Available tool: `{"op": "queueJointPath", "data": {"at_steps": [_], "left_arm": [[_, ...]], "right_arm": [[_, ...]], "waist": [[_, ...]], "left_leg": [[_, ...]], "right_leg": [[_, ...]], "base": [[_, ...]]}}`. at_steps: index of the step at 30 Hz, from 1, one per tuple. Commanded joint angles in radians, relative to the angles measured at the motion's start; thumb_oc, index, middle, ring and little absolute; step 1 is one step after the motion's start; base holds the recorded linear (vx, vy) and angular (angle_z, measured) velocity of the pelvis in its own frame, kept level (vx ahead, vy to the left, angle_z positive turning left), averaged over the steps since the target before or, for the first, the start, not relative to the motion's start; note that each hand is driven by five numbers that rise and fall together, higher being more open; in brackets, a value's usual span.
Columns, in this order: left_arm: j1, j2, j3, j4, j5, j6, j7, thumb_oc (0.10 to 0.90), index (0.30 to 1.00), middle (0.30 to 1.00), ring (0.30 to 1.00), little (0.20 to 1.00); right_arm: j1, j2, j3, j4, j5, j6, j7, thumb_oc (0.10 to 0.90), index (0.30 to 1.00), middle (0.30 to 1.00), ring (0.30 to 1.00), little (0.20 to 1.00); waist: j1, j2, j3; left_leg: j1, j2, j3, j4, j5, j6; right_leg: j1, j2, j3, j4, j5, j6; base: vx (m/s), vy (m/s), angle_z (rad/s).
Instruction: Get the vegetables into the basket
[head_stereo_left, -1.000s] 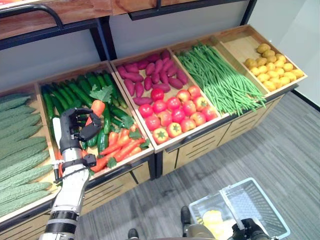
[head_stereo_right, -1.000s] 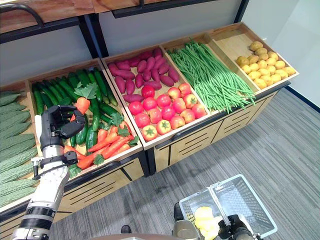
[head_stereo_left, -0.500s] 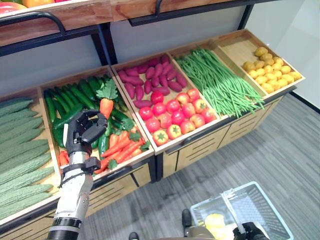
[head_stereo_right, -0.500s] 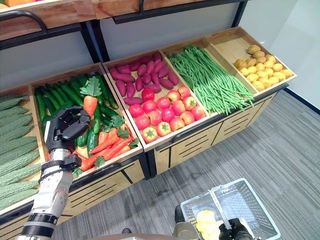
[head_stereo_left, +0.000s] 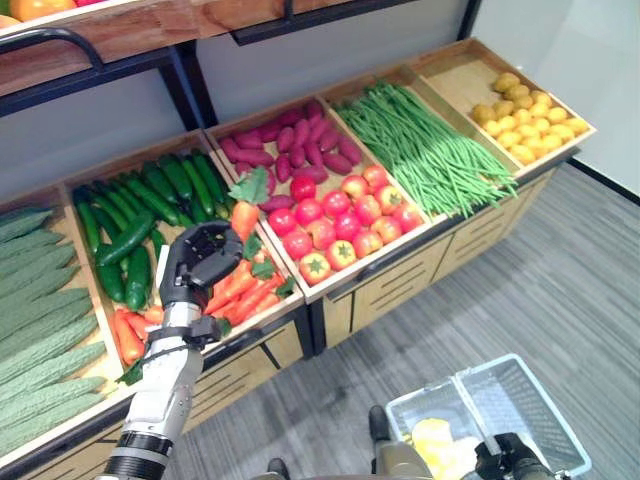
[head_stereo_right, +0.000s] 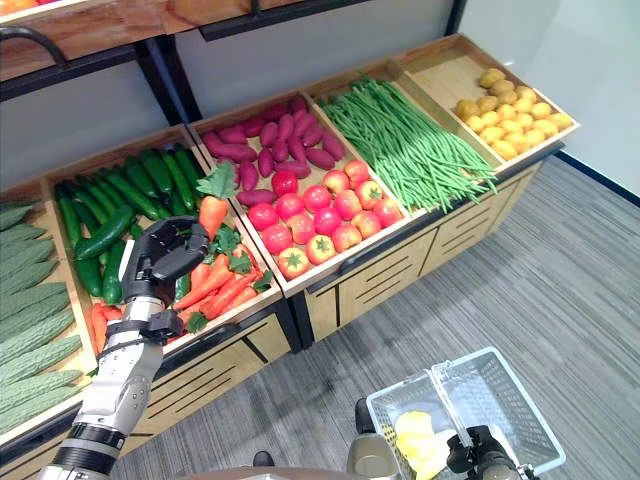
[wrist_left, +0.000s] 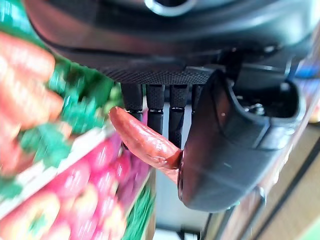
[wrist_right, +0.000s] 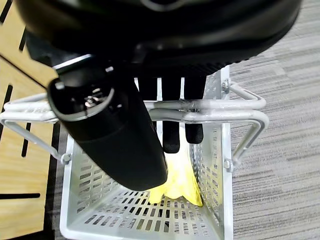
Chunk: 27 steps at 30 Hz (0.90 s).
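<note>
Left eye view | left hand pinched carrot at centre left, above the bin | right hand curled round basket handle, lower right | you needed a firm grip, moving sideways.

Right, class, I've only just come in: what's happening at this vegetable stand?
A humanoid robot is picking vegetables for its basket. Its left robot hand is curled round a carrot, holding it with the leafy top upward above the bin of carrots and cucumbers. Its right robot hand grips the handle of a pale plastic basket, held low over the grey floor. Something yellow already lies in the basket. The carrot has not yet reached it.
</note>
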Motion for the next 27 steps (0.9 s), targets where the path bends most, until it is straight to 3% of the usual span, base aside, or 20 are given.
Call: {"op": "queueJointPath", "data": {"at_steps": [1, 2, 3, 4, 5, 8, 9, 13, 15, 20, 24, 27], "left_arm": [[-0.14, 0.081, 0.034, -0.116, -0.01, -0.117, -0.018, 0.41, 0.314, 0.314, 0.314, 0.314], [-0.14, 0.081, 0.034, -0.116, -0.01, -0.117, -0.018, 0.41, 0.314, 0.314, 0.314, 0.314], [-0.147, 0.098, 0.032, -0.119, -0.001, -0.111, -0.017, 0.41, 0.314, 0.314, 0.314, 0.314], [-0.148, 0.098, 0.032, -0.119, -0.001, -0.111, -0.017, 0.408, 0.311, 0.311, 0.311, 0.311], [-0.138, 0.107, 0.05, -0.138, 0.011, -0.104, -0.013, 0.402, 0.303, 0.303, 0.303, 0.303], [-0.108, 0.107, 0.073, -0.167, 0.016, -0.095, -0.021, 0.404, 0.305, 0.305, 0.305, 0.305], [-0.082, 0.115, 0.105, -0.186, 0.024, -0.091, -0.027, 0.4, 0.3, 0.3, 0.3, 0.3], [-0.061, 0.111, 0.12, -0.191, 0.035, -0.084, -0.03, 0.4, 0.3, 0.3, 0.3, 0.3], [-0.049, 0.107, 0.132, -0.192, 0.04, -0.088, -0.032, 0.4, 0.3, 0.3, 0.3, 0.3], [-0.049, 0.088, 0.113, -0.182, 0.029, -0.091, -0.042, 0.404, 0.305, 0.305, 0.305, 0.305], [-0.053, 0.082, 0.103, -0.184, 0.028, -0.09, -0.045, 0.416, 0.322, 0.322, 0.322, 0.322], [-0.074, 0.075, 0.081, -0.186, 0.011, -0.092, -0.05, 0.453, 0.374, 0.374, 0.374, 0.374]], "right_arm": [[-0.002, -0.013, 0.013, -0.011, 0.043, -0.005, -0.006, 0.4, 0.3, 0.3, 0.3, 0.3], [-0.002, -0.013, 0.012, -0.011, 0.043, -0.005, -0.006, 0.4, 0.3, 0.3, 0.3, 0.3], [0.008, -0.003, 0.013, -0.008, 0.047, -0.003, -0.006, 0.4, 0.3, 0.3, 0.3, 0.3], [0.008, -0.003, 0.012, -0.008, 0.047, -0.003, -0.006, 0.4, 0.3, 0.3, 0.3, 0.3], [0.013, 0.002, 0.011, 0.013, 0.039, 0.004, -0.008, 0.4, 0.3, 0.3, 0.3, 0.3], [0.016, 0.003, 0.017, 0.034, 0.021, 0.012, -0.008, 0.4, 0.3, 0.3, 0.3, 0.3], [0.02, -0.003, 0.002, 0.055, 0.016, 0.019, -0.011, 0.4, 0.3, 0.3, 0.3, 0.3], [0.017, -0.003, 0.003, 0.06, 0.022, 0.015, -0.018, 0.4, 0.3, 0.3, 0.3, 0.3], [0.012, 0.002, 0.009, 0.042, 0.027, 0.008, -0.024, 0.4, 0.3, 0.3, 0.3, 0.3], [0.031, -0.002, 0.002, 0.014, 0.043, -0.005, -0.026, 0.4, 0.3, 0.3, 0.3, 0.3], [0.047, -0.008, -0.005, -0.009, 0.05, -0.009, -0.025, 0.4, 0.3, 0.3, 0.3, 0.3], [0.048, -0.022, -0.014, 0.001, 0.06, -0.009, -0.029, 0.4, 0.3, 0.3, 0.3, 0.3]], "waist": [[-0.032, -0.037, 0.031], [-0.032, -0.037, 0.031], [-0.018, -0.023, 0.047], [-0.018, -0.023, 0.048], [0.009, -0.001, 0.056], [0.021, -0.001, 0.053], [0.039, -0.001, 0.036], [0.052, -0.017, 0.006], [0.057, -0.022, -0.006], [0.032, -0.013, -0.018], [0.013, -0.004, -0.016], [-0.003, 0.011, 0.005]], "left_leg": [[-0.049, 0.033, 0.059, 0.102, -0.068, -0.005], [-0.049, 0.033, 0.059, 0.102, -0.068, -0.005], [-0.049, 0.052, 0.117, 0.085, -0.055, 0.008], [-0.047, 0.052, 0.117, 0.085, -0.055, 0.008], [-0.035, 0.071, 0.172, 0.061, -0.054, 0.014], [-0.02, 0.076, 0.225, 0.037, -0.041, 0.018], [-0.017, 0.085, 0.287, 0.03, -0.037, 0.025], [-0.006, 0.089, 0.349, 0.033, -0.029, 0.014], [0.0, 0.116, 0.413, 0.06, -0.02, -0.005], [0.002, 0.168, 0.442, 0.083, 0.017, -0.047], [0.005, 0.192, 0.455, 0.095, 0.031, -0.065], [-0.015, 0.244, 0.458, 0.176, 0.046, -0.097]], "right_leg": [[-0.077, -0.118, 0.012, 0.013, 0.128, 0.114], [-0.077, -0.118, 0.012, 0.013, 0.128, 0.114], [-0.086, -0.147, -0.123, 0.078, 0.051, 0.087], [-0.085, -0.147, -0.123, 0.081, 0.048, 0.087], [-0.046, -0.18, -0.268, 0.178, -0.036, 0.07], [-0.013, -0.193, -0.316, 0.243, -0.069, 0.057], [0.029, -0.21, -0.393, 0.288, -0.088, 0.051], [0.095, -0.175, -0.418, 0.249, -0.101, 0.055], [0.119, -0.147, -0.468, 0.17, -0.116, 0.048], [0.151, -0.085, -0.458, 0.076, -0.156, 0.025], [0.148, -0.07, -0.447, 0.068, -0.165, 0.02], [0.139, -0.055, -0.424, 0.102, -0.211, -0.005]], "base": [[-0.2, 0.189, -0.9], [-0.28, 0.245, -0.76], [-0.15, 0.131, -1.08], [-0.25, 0.302, -1.47], [-0.15, 0.203, -2.04], [-0.15, 0.118, -1.55], [-0.1, 0.04, -0.89], [-0.01, -0.061, -1.0], [0.02, -0.194, -0.93], [0.04, -0.19, -0.58], [0.03, -0.158, -0.21], [0.05, -0.176, -0.19]]}}
